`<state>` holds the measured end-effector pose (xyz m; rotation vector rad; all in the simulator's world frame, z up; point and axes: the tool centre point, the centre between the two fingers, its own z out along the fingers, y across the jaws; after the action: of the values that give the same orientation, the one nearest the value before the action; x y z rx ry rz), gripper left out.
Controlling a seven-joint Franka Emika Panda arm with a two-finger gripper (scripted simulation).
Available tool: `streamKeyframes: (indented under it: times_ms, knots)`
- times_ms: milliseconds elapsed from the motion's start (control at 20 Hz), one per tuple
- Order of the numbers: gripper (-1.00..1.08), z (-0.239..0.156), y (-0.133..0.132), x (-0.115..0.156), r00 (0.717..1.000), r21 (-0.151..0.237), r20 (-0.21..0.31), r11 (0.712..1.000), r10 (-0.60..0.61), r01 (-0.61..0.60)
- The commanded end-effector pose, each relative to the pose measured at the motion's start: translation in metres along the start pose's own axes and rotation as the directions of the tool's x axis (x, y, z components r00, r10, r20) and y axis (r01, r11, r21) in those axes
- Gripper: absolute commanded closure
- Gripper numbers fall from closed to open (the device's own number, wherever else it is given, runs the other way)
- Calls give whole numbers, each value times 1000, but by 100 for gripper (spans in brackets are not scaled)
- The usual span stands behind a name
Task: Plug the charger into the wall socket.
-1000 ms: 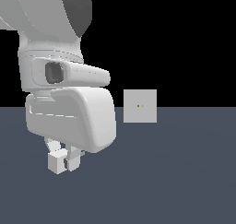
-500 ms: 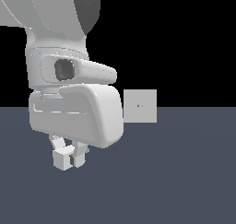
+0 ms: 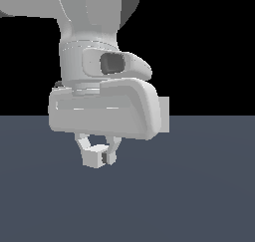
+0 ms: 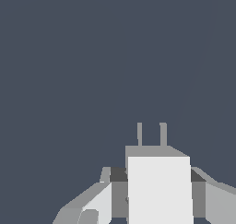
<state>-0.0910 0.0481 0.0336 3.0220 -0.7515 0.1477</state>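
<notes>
The charger [image 4: 159,188] sits clamped between the fingers of the gripper [image 4: 156,191], and in the wrist view its two short grey prongs [image 4: 151,134] stick straight out ahead of the block, away from the hand. That line of the prongs is the charger's long axis, and it is the line that has to meet the wall socket [image 3: 164,114].

In the exterior view the charger [image 3: 93,159] hangs just under the big wrist housing [image 3: 104,111], above the dark floor [image 3: 199,196]. The socket is almost wholly hidden behind the housing: only a narrow pale strip shows past the housing's edge on the exterior view's right, standing upright further back. So the socket lies from the charger toward the exterior view's right and somewhat higher.

The wrist view shows only bare floor beyond the prongs, with no plate in sight. I judge that the prongs are not yet aimed at the socket, and the next move likely calls for turning the hand toward it before any push.
</notes>
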Motion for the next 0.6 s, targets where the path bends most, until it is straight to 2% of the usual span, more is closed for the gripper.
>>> streamKeyframes:
  times_ms: [0, 550]
  knots:
    - [108, -5, 8, 10, 999, 4, -1, 999, -38, 38]
    - [108, -29, 40, 60, 978, 20, -3, 978, -209, 209]
